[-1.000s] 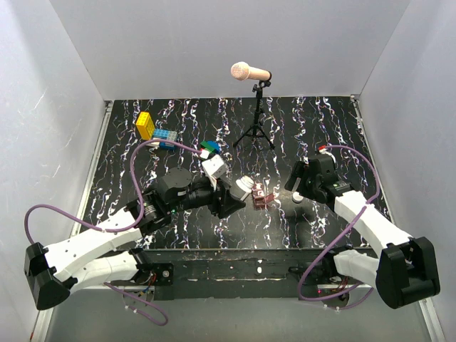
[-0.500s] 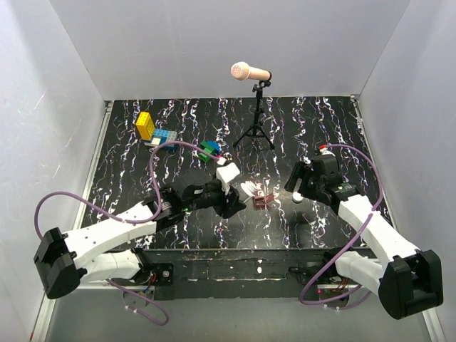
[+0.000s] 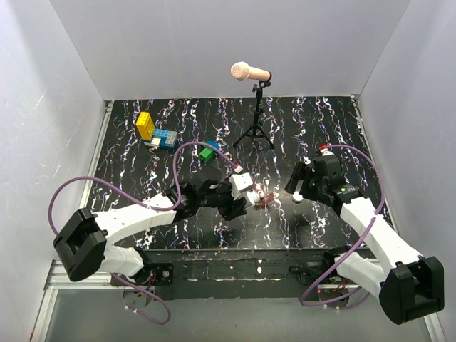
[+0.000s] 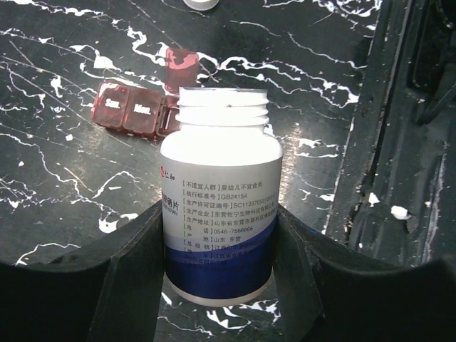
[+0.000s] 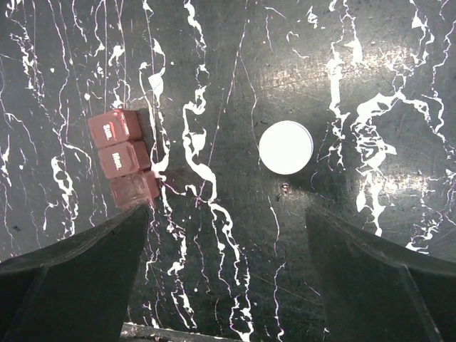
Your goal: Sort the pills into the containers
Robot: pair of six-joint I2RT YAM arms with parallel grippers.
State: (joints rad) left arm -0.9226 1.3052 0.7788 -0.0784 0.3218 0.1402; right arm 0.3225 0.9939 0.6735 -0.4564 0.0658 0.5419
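Gripping the bottle (image 4: pixel 221 178) round its lower body, the left jaws are standing partly closed on it, with the uncapped mouth pointing away toward the pill box (image 4: pixel 135 110). The box is lying on the table (image 3: pixel 128 171) near the middle, just right of the bottle in the overhead view. Two labelled lids are sitting shut, and a third is standing open close to the bottle neck. The right jaws are hanging wide and empty over the table. The cap (image 5: pixel 286 147) is lying flat below them, to the right of the box and apart from it.

Judgement: the pour into the open compartment is being lined up. No pills are showing in the box. Whether any are sitting at the bottle mouth cannot be told.

Risks being noted:
- Tilting too steeply is likely to send many pills out at once. The compartment is small, so the surplus would be spilling onto the table, where the white veining would be hiding pale pills.
- Nothing is holding the box. A touch from the bottle rim or the jaws could be sliding it away or knocking the raised lid shut.
- The bottle is smooth and round, so it could be turning or slipping in the jaws while tipping.
- The mouth is looking wider than the compartment, so any misalignment would be dropping pills onto the shut lids.
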